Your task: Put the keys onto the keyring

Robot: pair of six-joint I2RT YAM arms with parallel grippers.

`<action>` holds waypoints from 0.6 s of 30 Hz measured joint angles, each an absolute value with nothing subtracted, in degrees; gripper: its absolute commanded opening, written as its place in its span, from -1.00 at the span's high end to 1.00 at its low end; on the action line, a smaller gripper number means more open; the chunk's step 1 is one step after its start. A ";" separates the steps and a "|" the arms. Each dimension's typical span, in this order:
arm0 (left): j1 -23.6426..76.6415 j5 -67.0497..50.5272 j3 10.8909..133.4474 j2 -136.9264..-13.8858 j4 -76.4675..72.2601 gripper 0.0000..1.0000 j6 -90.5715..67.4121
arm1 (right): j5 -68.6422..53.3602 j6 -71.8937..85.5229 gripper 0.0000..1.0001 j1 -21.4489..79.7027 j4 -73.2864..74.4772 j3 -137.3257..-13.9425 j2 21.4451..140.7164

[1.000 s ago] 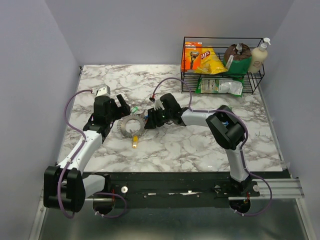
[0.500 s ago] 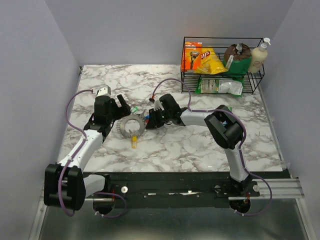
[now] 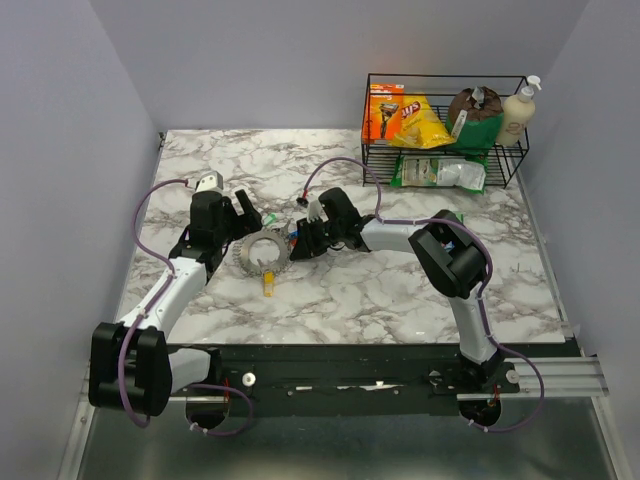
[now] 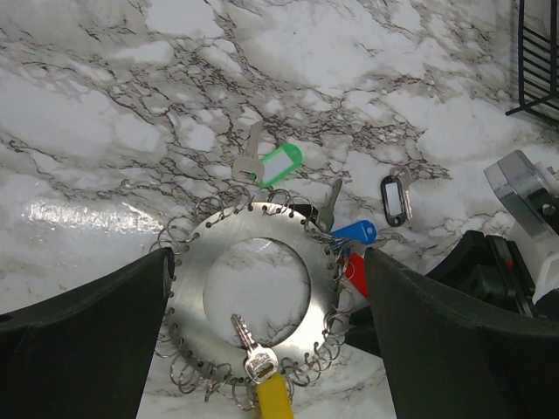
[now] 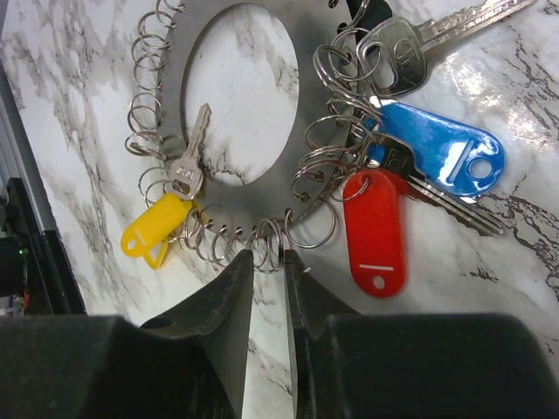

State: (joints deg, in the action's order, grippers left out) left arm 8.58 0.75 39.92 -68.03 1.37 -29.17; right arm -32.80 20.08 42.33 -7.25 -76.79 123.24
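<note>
The keyring [image 3: 265, 250] is a flat silvery disc [image 4: 253, 234] rimmed with small wire rings. A yellow-tagged key [image 4: 272, 397] hangs on it. Blue-tagged [image 5: 437, 144] and red-tagged [image 5: 374, 231] keys and a plain silver key [image 5: 410, 48] lie at its edge among the rings; whether they are threaded on, I cannot tell. A green-tagged key [image 4: 271, 164] lies loose beyond it. My left gripper [image 4: 266, 262] hovers wide open over the disc. My right gripper [image 5: 268, 253] has its narrow tips pinched on a small wire ring at the disc's rim.
A small dark oval tag [image 4: 395, 199] lies on the marble past the blue key. A black wire basket [image 3: 445, 77] with snack bags and a pump bottle stands at the back right. The two grippers [image 3: 243, 215] [image 3: 300, 240] flank the disc closely.
My right jaws have narrowed onto the small ring at the disc's rim. The left gripper has stayed open, and both arms have barely moved.
</note>
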 measured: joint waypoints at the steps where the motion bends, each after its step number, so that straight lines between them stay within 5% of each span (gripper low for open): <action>1: 8.58 0.54 39.92 -68.10 1.37 -0.97 -29.17 | -32.93 20.10 0.42 42.33 -7.25 -76.77 123.24; 8: 8.58 -0.10 39.92 -68.40 1.37 -0.97 -29.17 | -33.26 20.16 0.47 42.33 -7.44 -76.88 123.52; 16: 8.58 -0.19 39.92 -68.45 1.37 -0.97 -29.15 | -34.06 21.02 0.99 42.33 -7.97 -77.23 124.44; 18: 8.58 -0.21 39.92 -68.45 1.37 -0.97 -29.15 | -34.30 21.02 0.99 42.33 -8.23 -77.25 124.44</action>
